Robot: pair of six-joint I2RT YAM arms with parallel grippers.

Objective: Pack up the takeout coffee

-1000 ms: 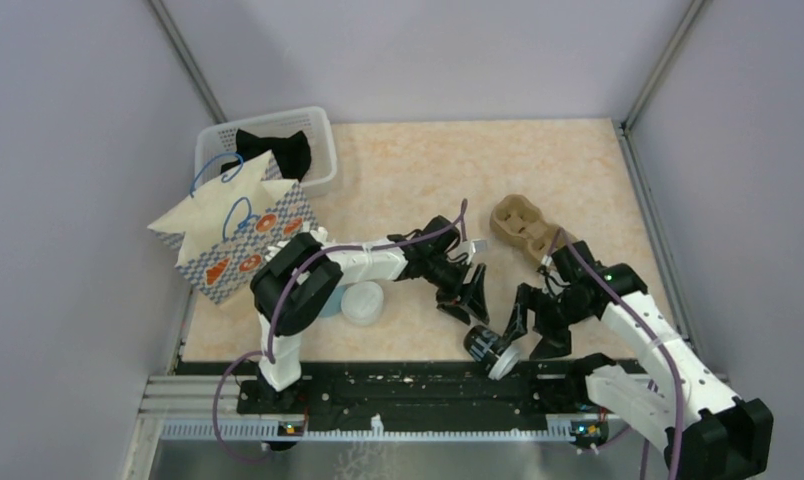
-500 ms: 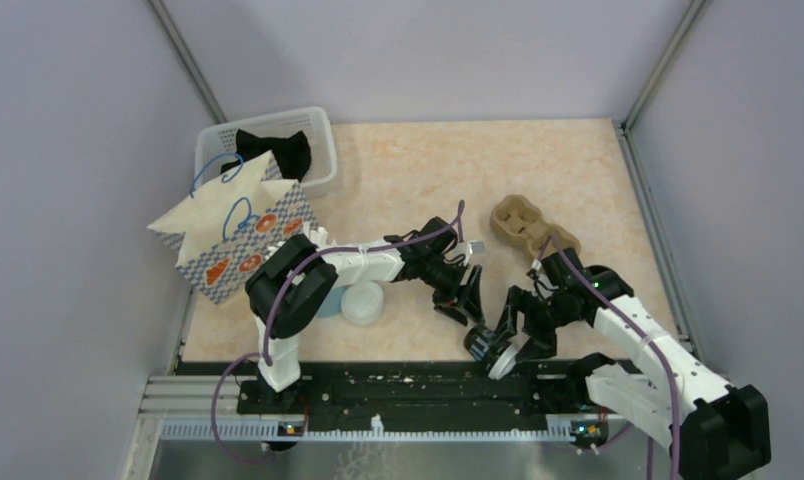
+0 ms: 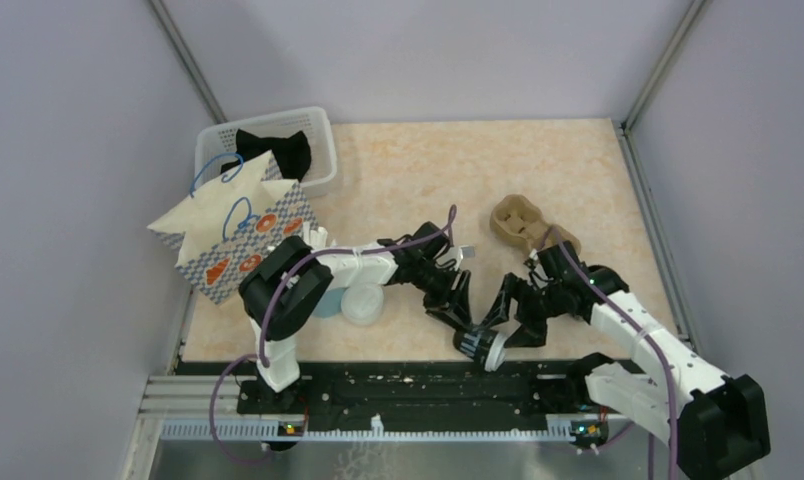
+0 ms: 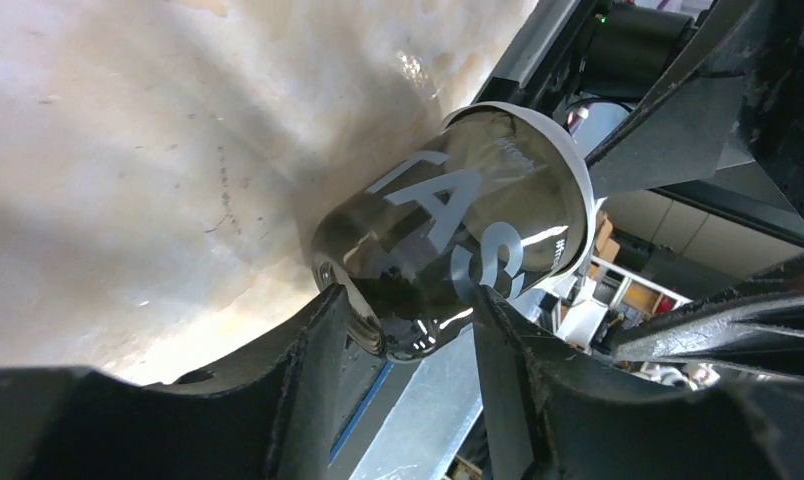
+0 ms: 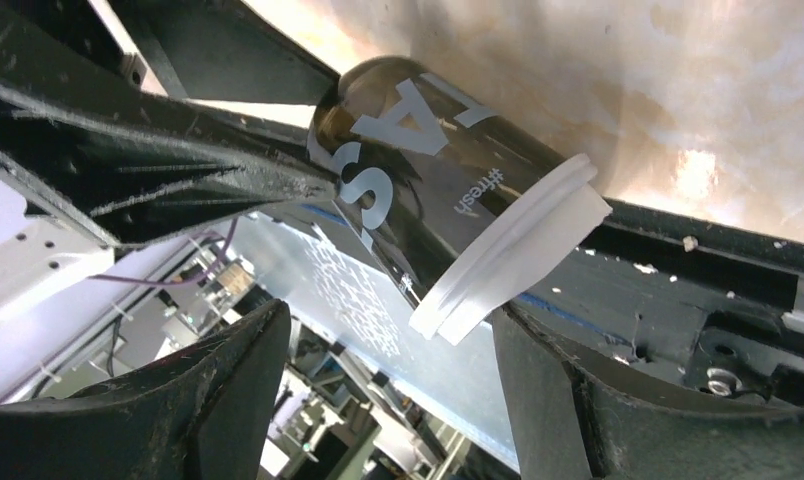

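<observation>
The takeout coffee lies on its side by the table's front edge, a dark cup with white lettering and a white lid. My left gripper comes at it from the far left. In the left wrist view both fingers of that gripper are at the cup's base end, half open. My right gripper reaches in from the right and stands open at the lid end. In the right wrist view the lid's edge sits beside one finger of the right gripper, with a wide gap to the other.
A patterned paper bag stands at the left, with a white basket holding black cloth behind it. A brown pulp cup carrier lies behind the right arm. A round white and blue thing sits under the left arm. The black front rail runs just below the cup.
The left jaws have narrowed at the cup's base. The right gripper has moved left to the lid end. The cup has shifted slightly left.
</observation>
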